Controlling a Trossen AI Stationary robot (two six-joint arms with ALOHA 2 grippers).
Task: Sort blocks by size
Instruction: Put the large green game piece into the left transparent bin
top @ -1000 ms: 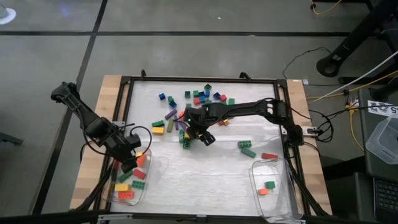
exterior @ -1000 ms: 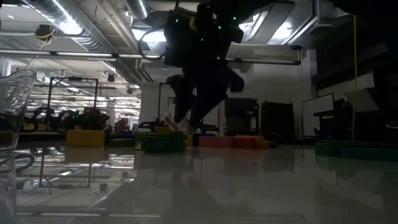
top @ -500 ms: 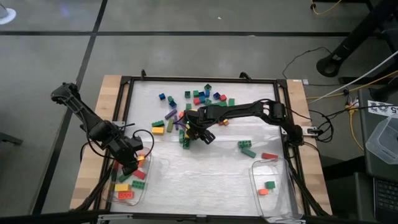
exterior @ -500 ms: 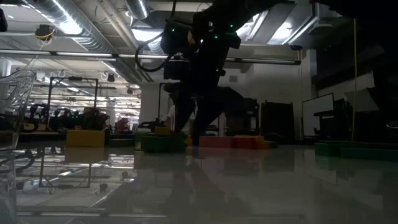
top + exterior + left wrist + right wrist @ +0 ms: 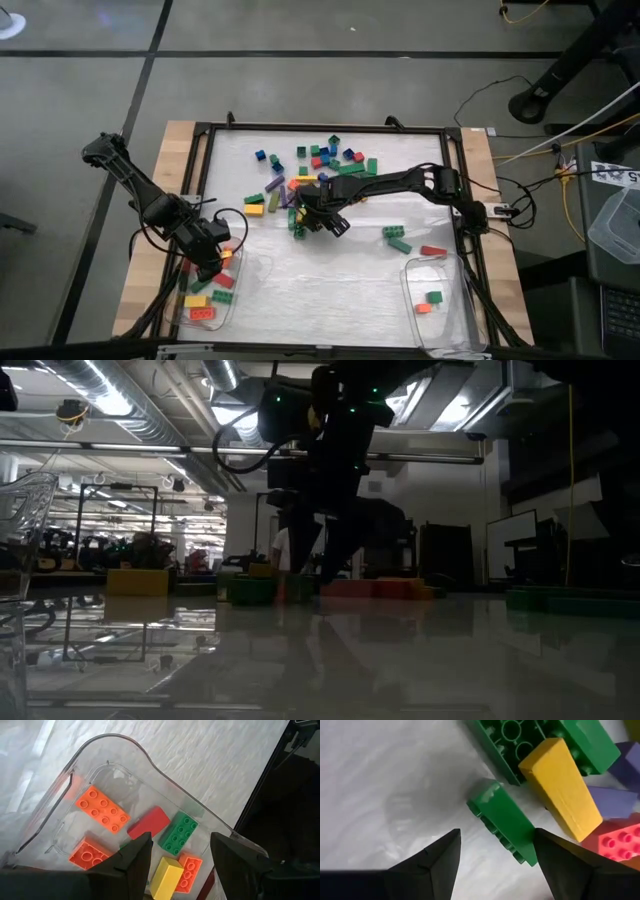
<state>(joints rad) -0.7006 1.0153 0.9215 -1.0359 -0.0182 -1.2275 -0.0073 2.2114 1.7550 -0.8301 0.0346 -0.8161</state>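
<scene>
A large character is legible on a white label at the right edge. The right tool (image 5: 318, 222), fingers spread and empty, straddles a small green plastic brick (image 5: 504, 821) mid-frame. The left tool (image 5: 208, 262) hangs open and empty over the clear plastic tub (image 5: 237, 300) at lower left.

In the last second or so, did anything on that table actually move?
The right gripper dropped toward the pile of blocks, open, now straddling a green block without gripping it. The left gripper stayed open above the left tub, and the loose blocks stayed where they were.

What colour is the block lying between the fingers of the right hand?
Green. The block shows best in the right wrist view, beside a yellow block.
</scene>
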